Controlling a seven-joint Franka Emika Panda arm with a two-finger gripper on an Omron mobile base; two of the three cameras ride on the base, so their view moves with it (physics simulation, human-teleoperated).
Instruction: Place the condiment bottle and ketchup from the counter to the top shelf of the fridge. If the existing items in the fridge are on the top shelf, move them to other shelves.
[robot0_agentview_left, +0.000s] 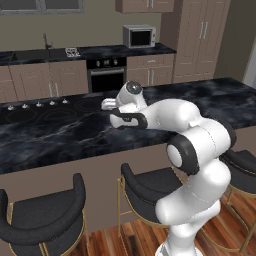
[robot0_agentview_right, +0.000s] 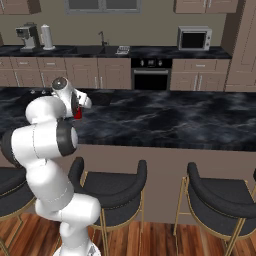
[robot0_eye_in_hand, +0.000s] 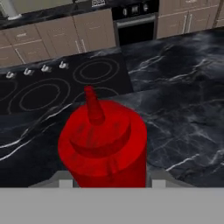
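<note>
The ketchup (robot0_eye_in_hand: 105, 140) is a bright red squeeze bottle with a pointed nozzle, seen close up from above in the hand view. It stands upright on the black marble counter (robot0_eye_in_hand: 183, 109). My gripper (robot0_eye_in_hand: 109, 181) is shut on the bottle's body, with a grey finger pad (robot0_eye_in_hand: 61, 180) pressed to each side. In the right base view a bit of the red ketchup (robot0_agentview_right: 78, 114) shows under the gripper (robot0_agentview_right: 79, 110), over the counter (robot0_agentview_right: 165, 120). In the left base view the gripper (robot0_agentview_left: 107, 105) reaches out over the counter (robot0_agentview_left: 50, 135). The condiment bottle, the fridge and its top shelf are out of view.
A black cooktop (robot0_eye_in_hand: 65, 87) with ring marks and a row of knobs (robot0_eye_in_hand: 35, 70) is set into the counter just beyond the bottle. Black bar stools (robot0_agentview_left: 45, 215) (robot0_agentview_right: 115, 190) stand along the counter's near side. An oven (robot0_agentview_right: 150, 75) and a microwave (robot0_agentview_right: 194, 38) are at the far wall.
</note>
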